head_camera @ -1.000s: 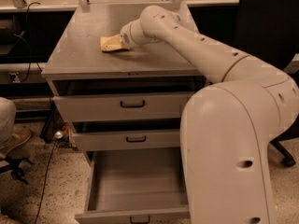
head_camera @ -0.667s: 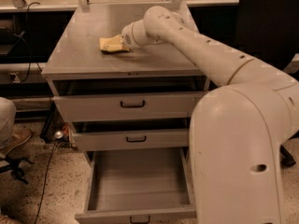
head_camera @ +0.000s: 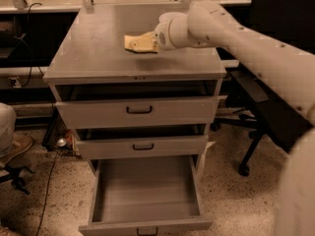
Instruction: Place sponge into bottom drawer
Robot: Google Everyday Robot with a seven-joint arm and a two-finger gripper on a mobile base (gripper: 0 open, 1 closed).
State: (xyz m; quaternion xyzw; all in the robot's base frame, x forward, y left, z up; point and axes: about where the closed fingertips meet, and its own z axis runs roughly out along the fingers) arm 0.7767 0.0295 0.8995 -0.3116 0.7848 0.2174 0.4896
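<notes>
The pale-yellow sponge [head_camera: 138,43] is at the middle of the grey cabinet top [head_camera: 93,48], slightly tilted with a shadow under it. My gripper [head_camera: 151,42] reaches in from the right and is closed on the sponge's right end, with its white wrist just behind it. The bottom drawer [head_camera: 145,193] is pulled out wide at the foot of the cabinet. It is empty, and its small dark handle [head_camera: 147,231] is at the lower edge of the view. The gripper is well above and behind the drawer.
Two upper grey drawers [head_camera: 139,111] [head_camera: 142,145] with dark handles stand slightly ajar. A black office chair base [head_camera: 246,151] is right of the cabinet. A person's shoe [head_camera: 15,149] and a floor cable [head_camera: 49,181] are on the left. My arm crosses the right side.
The sponge and the gripper have shifted a little to the right over the cabinet top. The arm has also shifted, so it covers less of the drawers.
</notes>
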